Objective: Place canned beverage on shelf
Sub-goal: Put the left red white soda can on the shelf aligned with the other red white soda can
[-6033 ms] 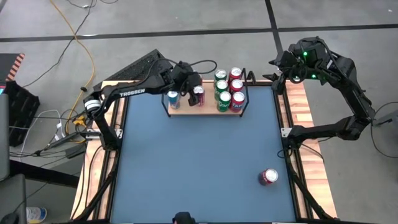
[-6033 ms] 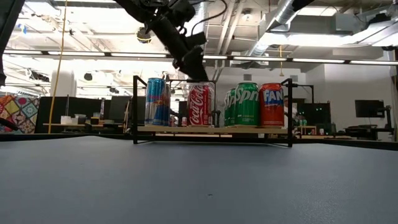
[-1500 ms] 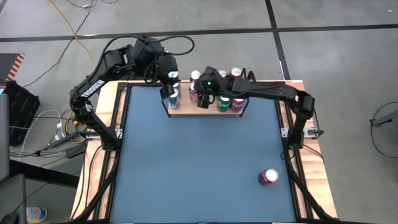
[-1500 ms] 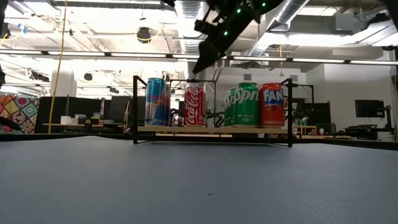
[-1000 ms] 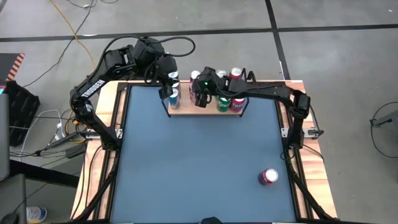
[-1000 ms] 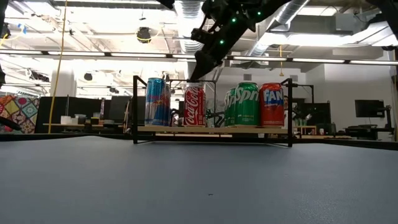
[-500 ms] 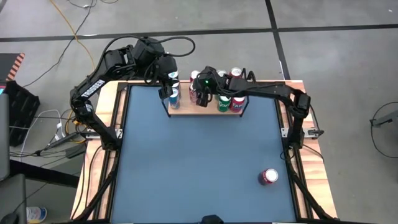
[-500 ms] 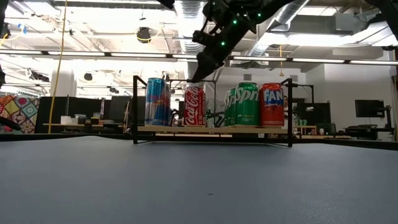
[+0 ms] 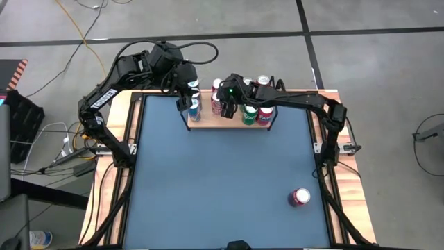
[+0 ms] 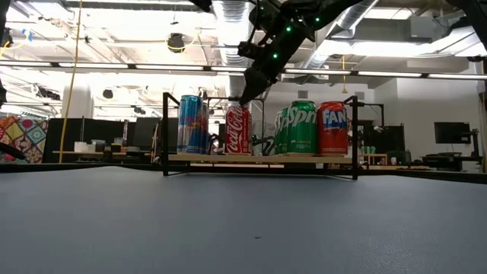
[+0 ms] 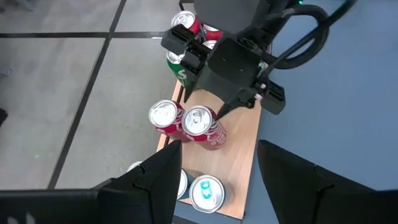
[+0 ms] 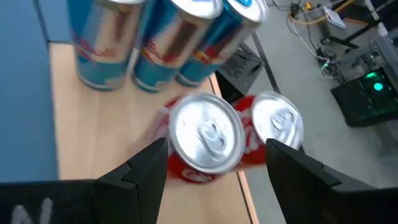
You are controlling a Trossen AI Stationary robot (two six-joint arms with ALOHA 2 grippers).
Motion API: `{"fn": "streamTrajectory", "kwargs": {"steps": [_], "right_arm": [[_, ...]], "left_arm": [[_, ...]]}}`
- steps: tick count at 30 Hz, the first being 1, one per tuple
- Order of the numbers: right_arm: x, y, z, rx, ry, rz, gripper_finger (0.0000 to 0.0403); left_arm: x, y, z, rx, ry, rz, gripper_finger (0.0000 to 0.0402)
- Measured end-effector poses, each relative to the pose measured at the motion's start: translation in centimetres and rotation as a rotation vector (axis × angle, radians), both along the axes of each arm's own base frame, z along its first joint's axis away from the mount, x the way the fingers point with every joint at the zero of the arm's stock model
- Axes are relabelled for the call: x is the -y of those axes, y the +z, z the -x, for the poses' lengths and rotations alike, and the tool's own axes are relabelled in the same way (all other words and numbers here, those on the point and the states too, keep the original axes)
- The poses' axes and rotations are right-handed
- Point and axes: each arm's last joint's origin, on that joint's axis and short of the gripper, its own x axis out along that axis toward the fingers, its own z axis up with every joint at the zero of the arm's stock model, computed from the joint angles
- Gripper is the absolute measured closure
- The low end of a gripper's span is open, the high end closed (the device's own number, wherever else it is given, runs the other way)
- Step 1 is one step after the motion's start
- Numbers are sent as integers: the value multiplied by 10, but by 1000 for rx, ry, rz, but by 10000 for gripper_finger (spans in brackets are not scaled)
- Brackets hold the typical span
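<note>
Wooden shelf (image 10: 259, 158) with black wire ends, sitting across the far side of the blue table (image 10: 243, 228). On it: blue can (image 10: 192, 124), red Coca-Cola can (image 10: 238, 129), green Sprite can (image 10: 298, 127), red-orange Fanta can (image 10: 332, 128), all upright. Right gripper (image 10: 245, 100) coming down from above, tips right at the Coke can's top. Can't tell if touching. Bright office room behind.

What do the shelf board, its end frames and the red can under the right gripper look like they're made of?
Shelf board: pale wood, matte, faint grain.
End frames: thin black wire, probably painted metal.
Red can: metal, likely aluminium; shiny silver lid with pull tab, glossy printed wall.
</note>
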Motion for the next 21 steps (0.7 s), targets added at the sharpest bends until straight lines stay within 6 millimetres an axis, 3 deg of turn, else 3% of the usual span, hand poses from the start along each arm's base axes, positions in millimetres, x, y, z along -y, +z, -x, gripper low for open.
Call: {"fn": "streamTrajectory", "kwargs": {"steps": [21], "right_arm": [[3, -20, -7, -67, -37, 14, 143]], "left_arm": [[0, 0, 0, -6, -12, -10, 205]]}}
